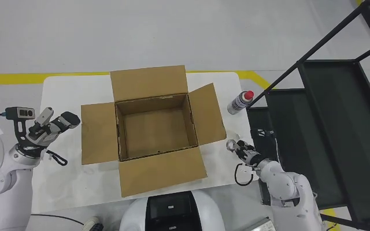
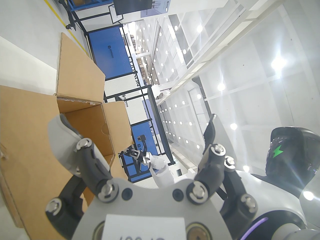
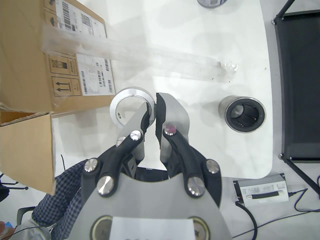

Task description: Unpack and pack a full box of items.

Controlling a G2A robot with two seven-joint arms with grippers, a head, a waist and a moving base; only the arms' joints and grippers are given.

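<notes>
An open cardboard box (image 1: 156,131) stands in the middle of the white table (image 1: 69,185), its flaps spread and its inside bare. My right gripper (image 3: 153,112) is shut on the rim of a silver metal ring (image 3: 125,103), low over the table near the box's right side; in the top view this gripper (image 1: 237,148) and the ring (image 1: 230,144) lie off the right flap. My left gripper (image 2: 136,136) is open with nothing between its fingers, left of the box (image 2: 82,116) and pointing upward; the top view has it (image 1: 62,122) at the table's left edge.
A short black-bored metal cylinder (image 3: 242,114) lies on the table beside the ring. A red-capped spray can (image 1: 240,102) stands further back on the right. A strip of clear tape (image 3: 175,61) trails from the box. A black shelf rack (image 1: 312,127) borders the table's right edge.
</notes>
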